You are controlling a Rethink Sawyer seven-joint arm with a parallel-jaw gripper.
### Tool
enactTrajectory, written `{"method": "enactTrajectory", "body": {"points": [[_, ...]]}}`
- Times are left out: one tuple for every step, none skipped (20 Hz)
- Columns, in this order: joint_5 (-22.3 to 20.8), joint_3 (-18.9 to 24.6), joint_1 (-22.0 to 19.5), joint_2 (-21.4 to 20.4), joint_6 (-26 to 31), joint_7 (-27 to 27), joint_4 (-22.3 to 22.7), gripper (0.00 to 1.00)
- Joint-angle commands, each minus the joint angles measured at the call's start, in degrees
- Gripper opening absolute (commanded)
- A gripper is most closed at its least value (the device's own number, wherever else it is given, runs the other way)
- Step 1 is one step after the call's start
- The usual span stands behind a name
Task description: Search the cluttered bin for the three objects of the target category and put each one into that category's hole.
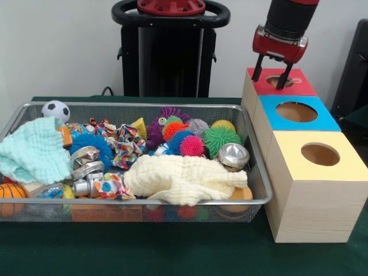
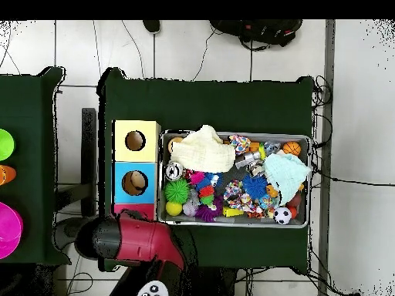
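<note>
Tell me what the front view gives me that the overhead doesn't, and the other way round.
Front view only: the gripper hanging open over the red box's hole, empty; overhead, the arm hides that box. Overhead only: something tan lying inside the blue box's hole, and bright green and magenta objects on a second table at the picture's left edge. Both show the wire bin, the cream cloth, the mint cloth and the yellow box's hole.
</note>
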Motion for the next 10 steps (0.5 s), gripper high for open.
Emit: {"method": "enactTrajectory", "body": {"points": [[1.19, 6.50, -3.56, 0.80, -2.21, 8.02, 9.39, 1.00], [0.94, 6.46, -3.72, 0.81, -2.14, 7.78, 9.23, 1.00], [0.83, 6.40, -3.76, 0.80, -1.75, 7.73, 9.07, 1.00], [0.76, 6.37, -3.71, 0.84, -1.51, 7.84, 8.84, 1.00], [0.70, 6.35, -3.67, 0.87, -1.27, 7.95, 8.61, 1.00], [0.69, 6.42, -3.78, 1.21, -1.14, 7.97, 8.22, 1.00], [0.67, 6.52, -3.82, 1.30, -0.83, 8.03, 7.97, 1.00], [0.64, 6.33, -3.59, 1.11, -0.26, 8.21, 7.77, 1.00], [0.61, 6.14, -3.35, 0.93, 0.30, 8.39, 7.57, 1.00], [0.51, 5.91, -3.13, 0.84, 0.71, 8.52, 7.30, 1.00]]}}
